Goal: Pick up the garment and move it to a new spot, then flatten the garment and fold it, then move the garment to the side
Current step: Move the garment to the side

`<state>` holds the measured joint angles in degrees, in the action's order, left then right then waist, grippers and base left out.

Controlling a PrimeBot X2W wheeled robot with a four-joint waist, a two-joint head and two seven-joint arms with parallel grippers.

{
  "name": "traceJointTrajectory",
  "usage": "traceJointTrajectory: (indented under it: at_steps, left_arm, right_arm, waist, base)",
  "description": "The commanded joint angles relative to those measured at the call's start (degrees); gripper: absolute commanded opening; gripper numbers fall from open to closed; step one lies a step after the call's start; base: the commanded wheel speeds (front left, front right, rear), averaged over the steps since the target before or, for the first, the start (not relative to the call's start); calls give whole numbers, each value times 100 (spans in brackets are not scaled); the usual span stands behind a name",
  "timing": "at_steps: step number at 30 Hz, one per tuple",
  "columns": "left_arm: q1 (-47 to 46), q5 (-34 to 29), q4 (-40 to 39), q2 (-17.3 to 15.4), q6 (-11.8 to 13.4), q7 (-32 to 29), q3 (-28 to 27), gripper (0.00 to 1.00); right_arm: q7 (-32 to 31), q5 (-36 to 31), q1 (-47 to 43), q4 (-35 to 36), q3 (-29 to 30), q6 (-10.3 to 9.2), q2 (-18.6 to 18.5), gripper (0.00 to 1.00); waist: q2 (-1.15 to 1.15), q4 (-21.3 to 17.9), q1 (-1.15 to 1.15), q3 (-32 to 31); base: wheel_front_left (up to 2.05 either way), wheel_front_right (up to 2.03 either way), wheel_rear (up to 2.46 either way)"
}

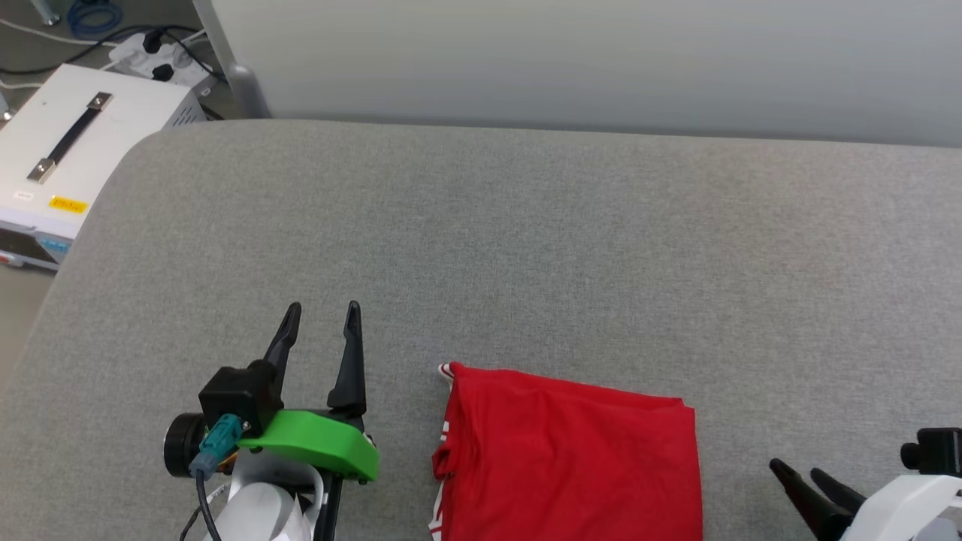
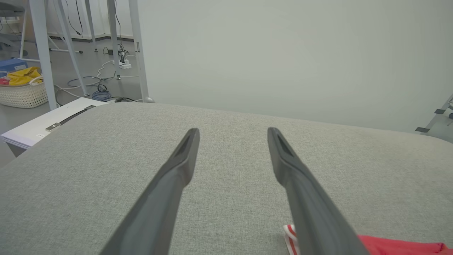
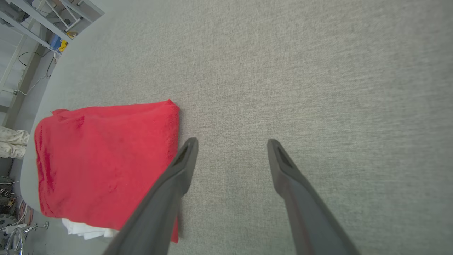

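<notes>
Left tool (image 1: 323, 312) at near edge of grey worktop (image 1: 526, 225), fingers spread wide, holding nothing. Right tool (image 1: 795, 472) likewise spread wide and empty. Garment (image 1: 571, 458) folded, red side up, lying at near edge between both tools, touching neither.

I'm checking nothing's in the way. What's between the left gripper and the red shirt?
Nothing. In the head view, the stretch of grey table between the open left gripper and the shirt is bare.
</notes>
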<state>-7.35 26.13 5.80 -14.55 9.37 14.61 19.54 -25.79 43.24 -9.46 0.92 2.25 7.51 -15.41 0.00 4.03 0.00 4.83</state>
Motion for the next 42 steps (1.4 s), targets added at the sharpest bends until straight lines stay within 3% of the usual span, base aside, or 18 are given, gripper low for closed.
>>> traceJointTrajectory:
  at_steps: [1, 8, 15, 16, 17, 18, 27, 32, 42]
  left_arm:
    - [-130, -79, -24, 40, -25, 35, -36, 100]
    - [-350, -245, -102, 186, -105, 38, -128, 100]
    - [-444, -425, -121, 299, -229, 38, -209, 100]
    - [-449, -442, -118, 313, -241, 38, -225, 100]
    - [-451, -462, -115, 330, -255, 38, -246, 100]
    - [-447, -477, -109, 343, -265, 38, -264, 100]
    - [-190, -573, 32, 410, -378, 39, -458, 100]
    - [13, -614, 11, 385, -406, 39, -596, 100]
    - [326, -679, -187, 478, -445, 39, -731, 100]
  right_arm:
    - [-121, 145, 117, -48, -106, -2, -14, 100]
    - [-567, 1081, 538, -264, -877, -2, 14, 100]
    - [-820, 1449, 823, -815, -1494, -2, -42, 100]
    - [-864, 1481, 840, -876, -1556, -2, -47, 59]
    - [-903, 1522, 865, -929, -1616, -2, -47, 25]
    - [-920, 1547, 886, -960, -1657, -2, -49, 0]
    - [-660, 1460, 1156, -906, -1919, -2, -264, 0]
    - [-537, 969, 1283, -802, -1935, -2, -563, 0]
    - [-1008, -617, 1501, -671, -1513, -2, -963, 0]
  waist:
    - [0, 167, 0, 316]
    - [0, 248, 0, 723]
    - [0, 297, 0, 907]
    - [0, 299, 0, 914]
    - [0, 298, 0, 916]
    - [0, 295, 0, 909]
    - [0, 55, 0, 410]
    - [0, -269, 0, 84]
    - [0, -1560, 0, -38]
  base:
    - [0, 0, 0]
    - [0, 0, 0]
    - [0, 0, 0]
    - [0, 0, 0]
    - [0, 0, 0]
    - [0, 0, 0]
    - [0, 0, 0]
    - [0, 0, 0]
    - [0, 0, 0]
